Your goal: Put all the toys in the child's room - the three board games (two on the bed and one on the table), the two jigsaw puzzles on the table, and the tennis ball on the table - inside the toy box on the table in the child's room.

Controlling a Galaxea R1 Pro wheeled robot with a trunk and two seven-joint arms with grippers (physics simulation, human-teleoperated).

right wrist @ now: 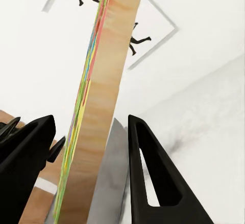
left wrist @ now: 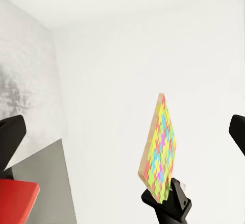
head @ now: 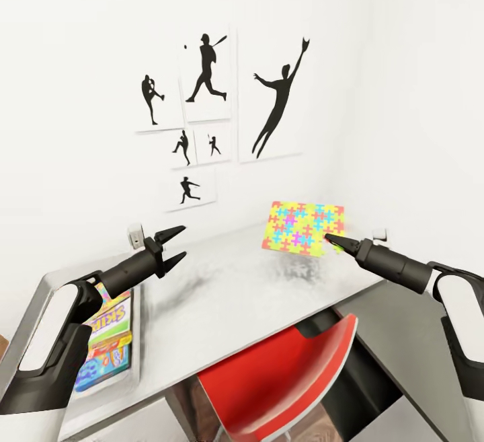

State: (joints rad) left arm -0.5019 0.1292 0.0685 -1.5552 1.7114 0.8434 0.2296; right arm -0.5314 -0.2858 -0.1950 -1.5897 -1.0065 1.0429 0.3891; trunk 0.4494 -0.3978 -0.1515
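Red and curved, a chair back (head: pixel 282 375) sits nearest, tucked under the near edge of the bench (head: pixel 228 294). That pale grey bench top runs back to the white wall, and its middle stretch is bare between the two arms, leaving open room there; the right end meets the corner of the room. Six black silhouette pictures (head: pixel 208 79) hang on the wall above it.

At the bench's left end lies the toy box (head: pixel 136 354), a shallow grey bin, largely hidden by the left arm. Inside it two printed board games show: a white-green one (head: pixel 111 317) and a blue cartoon one (head: pixel 101 368) just beside it; more may lie under the arm.

One jigsaw puzzle (head: pixel 304 228) is held up off the bench near the right rear corner, tilted almost upright. The right end effector (head: pixel 334 239) is clenched on its lower right edge; the right wrist view shows the board edge-on between the two fingers (right wrist: pixel 153 178).

The left end effector (head: pixel 176 247) hangs released above the bench just beyond the bin, jaws spread, grasping nothing.
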